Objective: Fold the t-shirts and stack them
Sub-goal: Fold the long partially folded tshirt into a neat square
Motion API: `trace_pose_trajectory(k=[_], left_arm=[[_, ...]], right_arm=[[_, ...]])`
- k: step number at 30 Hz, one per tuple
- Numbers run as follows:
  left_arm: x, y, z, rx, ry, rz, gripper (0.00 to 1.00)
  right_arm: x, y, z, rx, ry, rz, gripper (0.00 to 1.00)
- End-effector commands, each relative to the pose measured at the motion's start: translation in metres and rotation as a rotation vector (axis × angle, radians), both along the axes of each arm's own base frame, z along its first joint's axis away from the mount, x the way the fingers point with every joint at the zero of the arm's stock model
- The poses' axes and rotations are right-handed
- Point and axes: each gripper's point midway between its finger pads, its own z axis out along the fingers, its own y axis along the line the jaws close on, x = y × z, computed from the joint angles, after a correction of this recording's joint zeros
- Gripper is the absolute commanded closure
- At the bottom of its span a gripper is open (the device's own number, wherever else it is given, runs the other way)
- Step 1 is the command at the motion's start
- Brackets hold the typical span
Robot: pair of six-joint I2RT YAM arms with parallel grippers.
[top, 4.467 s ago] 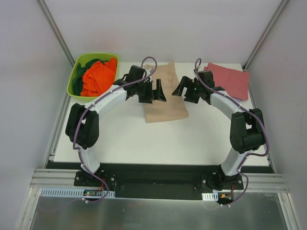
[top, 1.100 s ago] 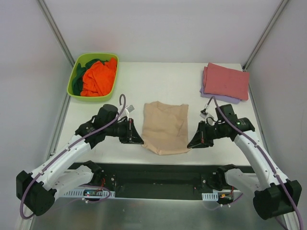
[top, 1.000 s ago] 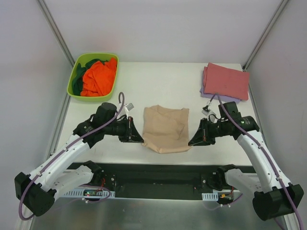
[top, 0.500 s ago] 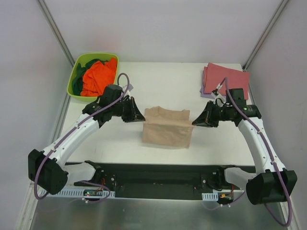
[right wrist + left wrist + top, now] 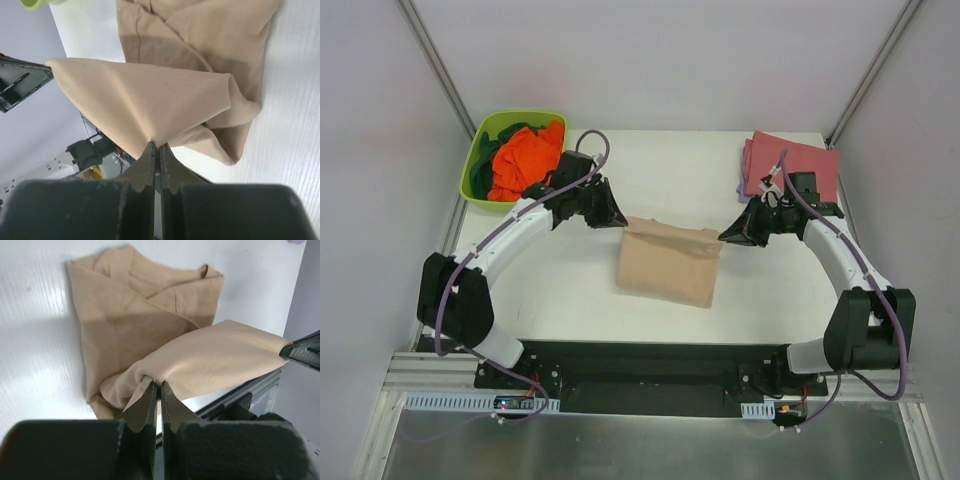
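A tan-beige t-shirt (image 5: 667, 262) lies mid-table, its near edge lifted and carried over toward the far side. My left gripper (image 5: 620, 219) is shut on the raised edge's left corner, seen in the left wrist view (image 5: 159, 382). My right gripper (image 5: 724, 237) is shut on its right corner, pinched at the fingertips in the right wrist view (image 5: 156, 144). The lifted cloth (image 5: 220, 355) hangs taut between them above the layer lying flat (image 5: 210, 30). A folded dusty red t-shirt (image 5: 794, 167) rests on a lavender one (image 5: 744, 190) at the far right.
A lime-green tub (image 5: 478, 156) at the far left holds an orange t-shirt (image 5: 523, 161) and a dark green one (image 5: 490, 170). The black rail (image 5: 640, 362) with the arm bases runs along the near edge.
Both grippers, shut on the tan shirt's near edge, have risen and swung from the near side toward the far side, drawing that edge over the shirt.
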Motion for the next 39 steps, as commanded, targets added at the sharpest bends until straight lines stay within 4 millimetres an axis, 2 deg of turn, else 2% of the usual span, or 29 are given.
trace_pose_trajectory(k=[1, 6, 11, 12, 14, 15, 16, 17, 18, 20, 21, 22, 25, 27, 28, 29, 30, 32, 34, 36, 39], left_arm=[[0.048, 0.004, 0.007, 0.057, -0.099, 0.050, 1.00], [0.075, 0.004, -0.014, 0.089, -0.067, 0.067, 1.00], [0.101, 0.003, -0.050, 0.130, -0.012, 0.068, 1.00], [0.107, 0.002, -0.055, 0.136, -0.012, 0.072, 1.00], [0.121, 0.006, -0.065, 0.171, -0.014, 0.092, 0.89], [0.130, 0.008, -0.069, 0.181, -0.017, 0.102, 0.81], [0.138, 0.010, -0.070, 0.188, -0.026, 0.110, 0.64], [0.144, 0.014, -0.070, 0.196, -0.027, 0.126, 0.56], [0.149, 0.015, -0.065, 0.185, -0.033, 0.126, 0.50], [0.154, 0.016, -0.050, 0.171, -0.067, 0.124, 0.29], [0.152, 0.017, -0.042, 0.170, -0.085, 0.116, 0.11], [0.149, 0.018, -0.036, 0.166, -0.098, 0.106, 0.01], [0.131, 0.017, -0.021, 0.149, -0.117, 0.075, 0.01], [0.113, 0.013, -0.016, 0.135, -0.116, 0.049, 0.01], [0.104, 0.006, -0.008, 0.104, -0.123, 0.014, 0.01], [0.093, -0.006, -0.001, 0.060, -0.120, -0.047, 0.01], [0.085, -0.019, 0.005, 0.018, -0.125, -0.105, 0.01], [0.071, -0.045, 0.011, -0.044, -0.131, -0.211, 0.01], [0.066, -0.066, 0.006, -0.081, -0.104, -0.274, 0.01], [0.066, -0.078, -0.004, -0.123, -0.052, -0.310, 0.01], [0.069, -0.082, -0.020, -0.132, -0.001, -0.310, 0.01]], right_arm=[[0.041, -0.009, -0.009, -0.021, -0.073, -0.054, 1.00], [0.069, -0.014, -0.031, -0.028, -0.036, -0.087, 1.00], [0.103, -0.020, -0.060, -0.042, -0.045, -0.150, 0.97], [0.112, -0.020, -0.064, -0.031, -0.056, -0.160, 0.94], [0.128, -0.017, -0.070, -0.013, -0.077, -0.168, 0.89], [0.137, -0.018, -0.073, -0.014, -0.083, -0.175, 0.86], [0.145, -0.018, -0.075, -0.019, -0.090, -0.171, 0.81], [0.152, -0.019, -0.078, -0.019, -0.089, -0.173, 0.73], [0.158, -0.019, -0.074, -0.021, -0.108, -0.163, 0.60], [0.164, -0.019, -0.065, -0.037, -0.147, -0.150, 0.37], [0.163, -0.019, -0.059, -0.050, -0.163, -0.140, 0.32], [0.159, -0.021, -0.056, -0.079, -0.176, -0.130, 0.29], [0.136, -0.030, -0.051, -0.230, -0.197, -0.101, 0.13], [0.116, -0.033, -0.048, -0.326, -0.213, -0.087, 0.10], [0.105, -0.031, -0.047, -0.348, -0.225, -0.069, 0.02], [0.097, -0.026, -0.043, -0.347, -0.235, -0.050, 0.00], [0.087, -0.015, -0.040, -0.316, -0.249, -0.014, 0.03], [0.077, 0.007, -0.031, -0.221, -0.265, 0.023, 0.04], [0.073, 0.027, -0.027, -0.138, -0.276, 0.054, 0.04], [0.075, 0.037, -0.030, -0.104, -0.248, 0.061, 0.04], [0.085, 0.042, -0.036, -0.079, -0.213, 0.047, 0.04]])
